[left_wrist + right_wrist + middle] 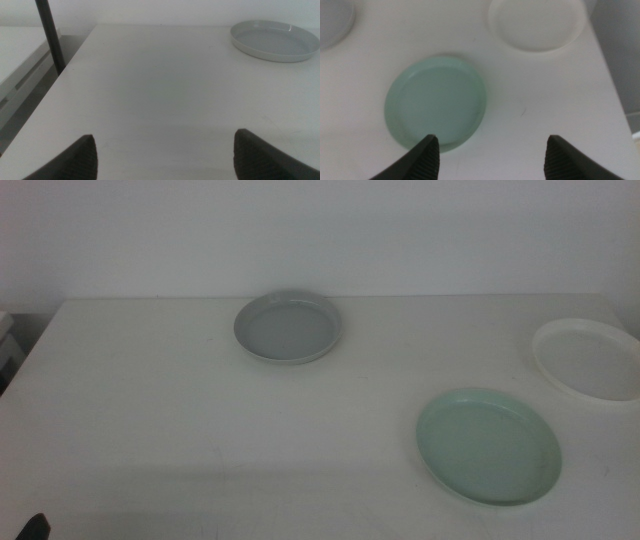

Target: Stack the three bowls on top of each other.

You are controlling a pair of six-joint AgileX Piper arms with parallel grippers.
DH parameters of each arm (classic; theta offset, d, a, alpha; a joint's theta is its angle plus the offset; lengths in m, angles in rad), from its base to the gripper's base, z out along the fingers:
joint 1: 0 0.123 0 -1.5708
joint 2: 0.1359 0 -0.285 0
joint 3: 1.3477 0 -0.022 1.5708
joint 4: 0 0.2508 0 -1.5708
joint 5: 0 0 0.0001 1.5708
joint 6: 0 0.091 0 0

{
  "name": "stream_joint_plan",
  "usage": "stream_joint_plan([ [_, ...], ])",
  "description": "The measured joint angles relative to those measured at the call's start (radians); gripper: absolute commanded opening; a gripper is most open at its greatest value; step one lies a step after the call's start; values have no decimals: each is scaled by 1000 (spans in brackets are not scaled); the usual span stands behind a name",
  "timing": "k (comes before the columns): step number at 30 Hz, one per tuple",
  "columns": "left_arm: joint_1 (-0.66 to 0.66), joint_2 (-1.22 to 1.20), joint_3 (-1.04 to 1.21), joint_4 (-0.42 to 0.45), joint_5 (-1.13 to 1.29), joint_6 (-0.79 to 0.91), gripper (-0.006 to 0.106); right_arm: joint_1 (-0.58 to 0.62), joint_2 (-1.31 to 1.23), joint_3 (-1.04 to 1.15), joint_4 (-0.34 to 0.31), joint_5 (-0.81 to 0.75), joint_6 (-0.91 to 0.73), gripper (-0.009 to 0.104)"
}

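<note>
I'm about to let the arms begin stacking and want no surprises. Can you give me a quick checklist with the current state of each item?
1. All three bowls in sight: grey bowl, green bowl, white bowl - ok.
2. Bowls apart, none stacked yet - ok.
3. Bowls hold nothing - ok.
4. Right end effector open, above the table beside the green bowl's near rim - ok.
5. Left end effector open, holding nothing, back from the grey bowl - ok.
6. White bowl fully on table: cut by middle view's edge - cannot tell.

White bowl (590, 360) cut by the middle view's right edge — grey bowl (332, 20) not clipped.
</note>
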Motion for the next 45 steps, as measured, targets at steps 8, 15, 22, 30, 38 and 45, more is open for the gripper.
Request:
stream_joint_plan([
  [8, 0, 0, 0, 0, 0, 0, 105, 0, 288, -195, 23, 78, -24, 54],
  [15, 0, 0, 0, 0, 0, 0, 105, 0, 524, -280, 24, 61, -27, 54],
  [22, 0, 0, 0, 0, 0, 0, 105, 0, 724, -283, 33, 39, -27, 54],
  [30, 0, 0, 0, 0, 0, 0, 105, 22, 918, -283, 39, -11, -26, 51],
  [38, 0, 0, 0, 0, 0, 0, 105, 55, 1073, -283, 44, -98, -26, 40],
  [45, 0, 0, 0, 0, 0, 0, 105, 63, 1144, -283, 50, -109, -26, 25],
])
